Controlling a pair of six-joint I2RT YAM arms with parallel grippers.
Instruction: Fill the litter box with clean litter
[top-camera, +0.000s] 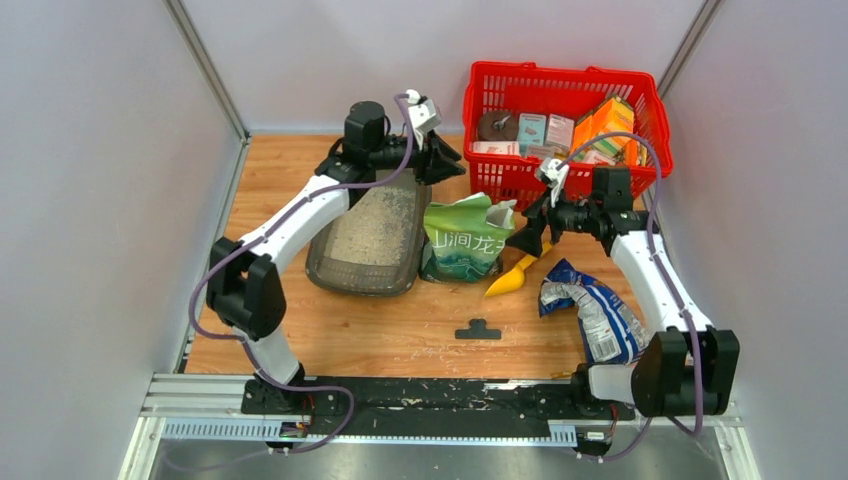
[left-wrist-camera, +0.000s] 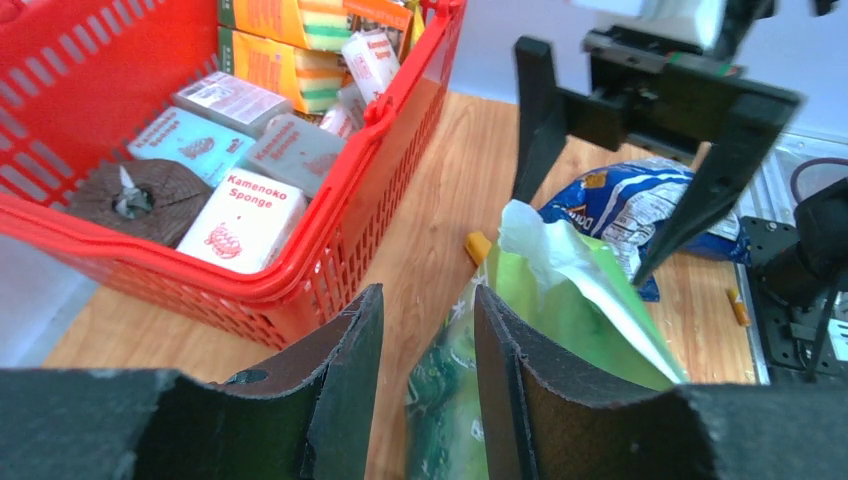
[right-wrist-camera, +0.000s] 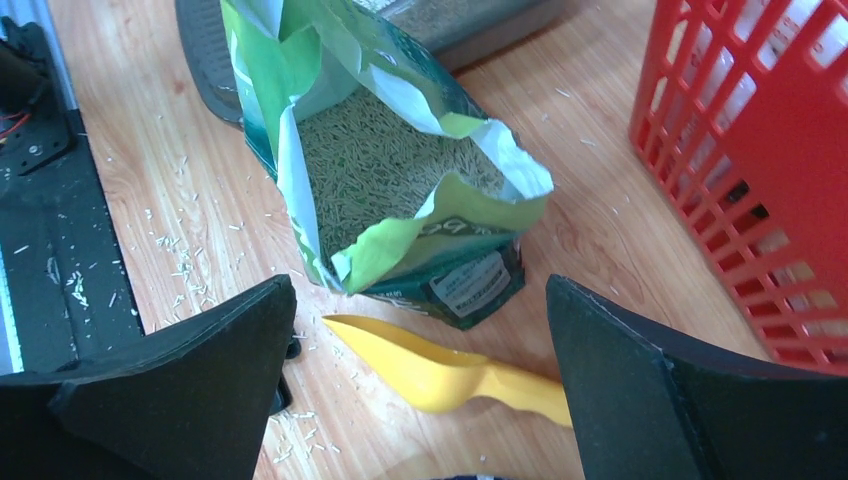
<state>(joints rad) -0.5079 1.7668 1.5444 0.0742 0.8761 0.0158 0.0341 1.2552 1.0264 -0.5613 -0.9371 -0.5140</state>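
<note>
Right gripper (top-camera: 530, 235): fingers spread wide with nothing between them, suspended over the yellow scoop (top-camera: 512, 275) and just right of the green bag (top-camera: 465, 240).

Left gripper (top-camera: 445, 160): fingers parted by a narrow gap and pinching nothing. It hangs at the far end of the litter box (top-camera: 345, 280), aimed towards the bag.

**Surface and enclosure**
- The table (top-camera: 400, 345) is light wood-grain board, closed in by plain grey walls (top-camera: 90, 200) on the left, right and far sides.
- A black and metal rail (top-camera: 430, 400) runs along the near edge and carries both arm bases.
- Loose granules are scattered over the wood and the rail.
- A small black T-shaped part (top-camera: 478, 330) lies flat near the middle of the near half.

**Litter box**
- It sits left of centre on the table, just beside the green bag. Whether they touch cannot be confirmed.
- The long axis runs near to far, with the far end angled slightly right. The left forearm crosses its far-left rim.
- It lies flat with its open side up.
- Clean litter (top-camera: 375, 225) covers its floor.

**Other items**
- The green bag stands upright with its torn mouth open, and granules are visible inside it.
- A red basket (top-camera: 560, 70) of boxed goods occupies the far-right corner.
- A crumpled blue bag (top-camera: 590, 310) lies near the right arm.
</note>
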